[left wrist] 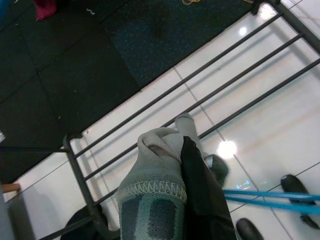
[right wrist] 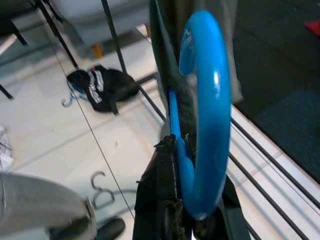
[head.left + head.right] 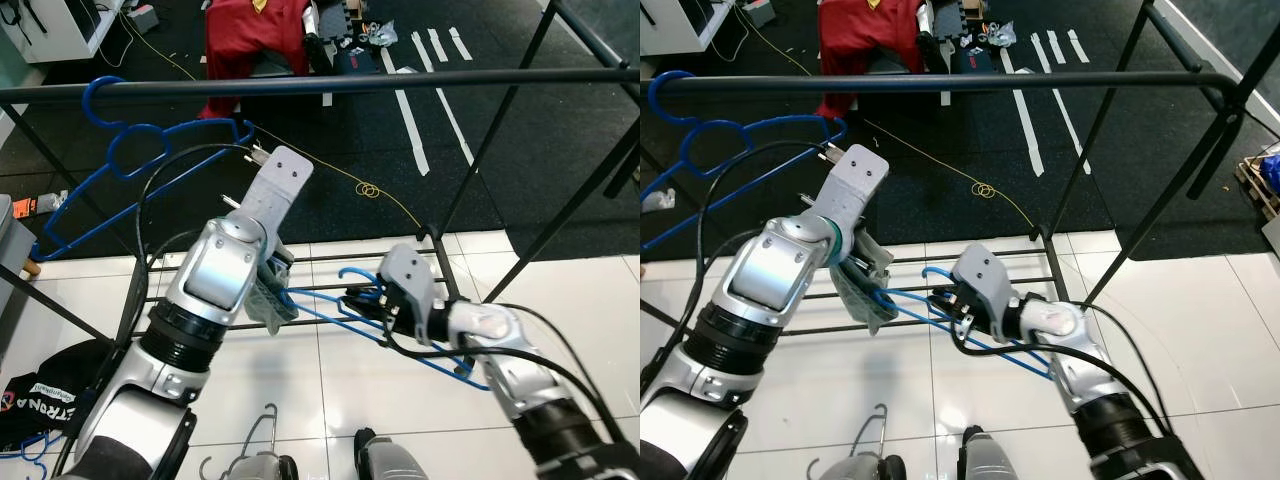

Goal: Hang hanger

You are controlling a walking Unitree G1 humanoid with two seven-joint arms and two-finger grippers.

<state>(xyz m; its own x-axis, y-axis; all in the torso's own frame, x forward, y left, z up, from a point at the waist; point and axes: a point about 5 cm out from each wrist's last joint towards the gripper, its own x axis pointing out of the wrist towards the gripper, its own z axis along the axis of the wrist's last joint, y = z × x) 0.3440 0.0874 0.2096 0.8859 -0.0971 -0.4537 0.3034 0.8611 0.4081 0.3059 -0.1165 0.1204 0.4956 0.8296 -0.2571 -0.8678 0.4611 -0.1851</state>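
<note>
Your right tool (image 3: 952, 297) was pinched on the neck of the blue hanger (image 3: 985, 335), just under its hook (image 2: 207, 115); that grip leaves the hook free to go over a bar, which looks like the reason for it. The hanger sat low, between the two arms, above the rack's bottom rails (image 1: 210, 100) and well below the top rail (image 3: 330, 84), so I'd say the hanging step wasn't done. Your left tool (image 3: 878, 290) was pressed together on a grey-green sock (image 1: 152, 200), right beside the hanger's far shoulder; in the left wrist view the blue arm of the hanger passes just past the fingers. Whether the sock was draped on the hanger or only touching it, I couldn't tell; likely you were steadying that end. On the top rail's left end another blue hanger (image 3: 130, 150) already hung, so the free stretch was the middle and right. Black cables (image 3: 165, 190) looped from the left arm up near that hung hanger, a snag risk on the lift. Further out: a red garment (image 3: 255, 35) on the dark mat (image 3: 330, 190) behind the rack, a yellow cord (image 3: 370, 188) on that mat, a black garment (image 3: 45, 395) on the white tile floor (image 3: 320, 400) at left, and loose grey hangers (image 3: 255, 440) near the robot's feet.
</note>
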